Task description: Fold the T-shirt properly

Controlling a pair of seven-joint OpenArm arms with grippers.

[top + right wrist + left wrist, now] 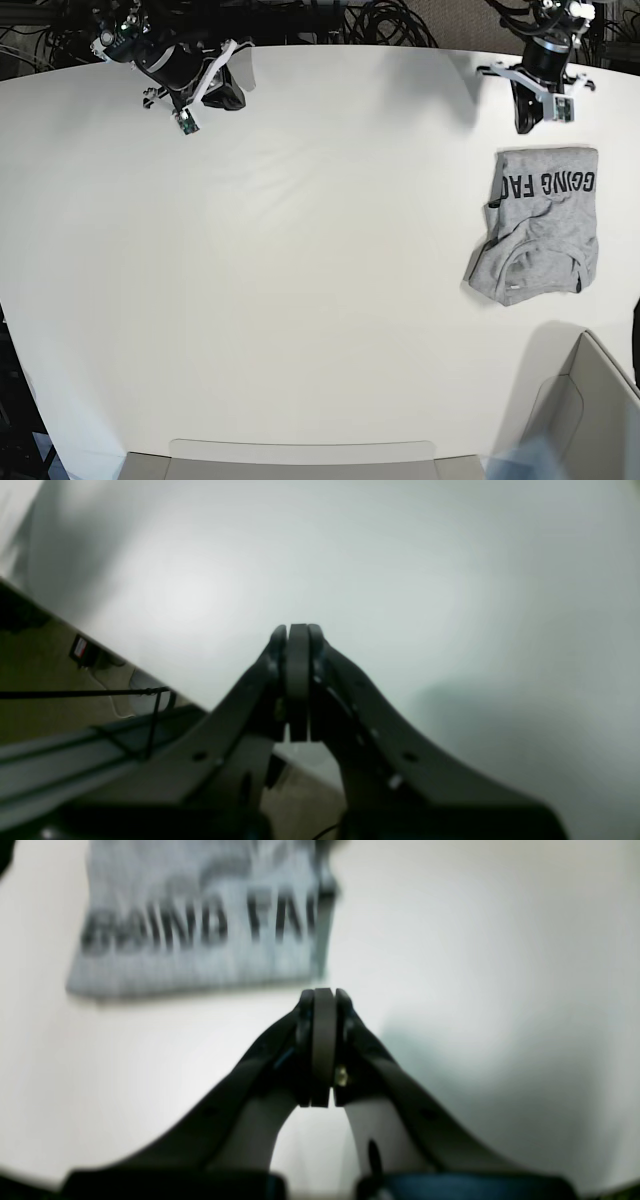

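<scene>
The T-shirt (540,222) lies folded into a compact grey bundle at the right side of the white table (300,280), black block lettering showing on its far half. The left wrist view shows the same T-shirt (200,925) blurred at upper left. My left gripper (324,995) hangs shut and empty above the table, short of the shirt's far edge, and appears as the left gripper (524,122) at the top right of the base view. My right gripper (298,629) is shut with nothing in it, over bare table near an edge; the base view places that right gripper (234,95) at the far left.
A grey bin (590,420) stands at the front right corner. A low grey tray edge (300,452) runs along the front. Cables (380,25) lie behind the table's far edge. A rail and cord (100,700) show beyond the table edge in the right wrist view.
</scene>
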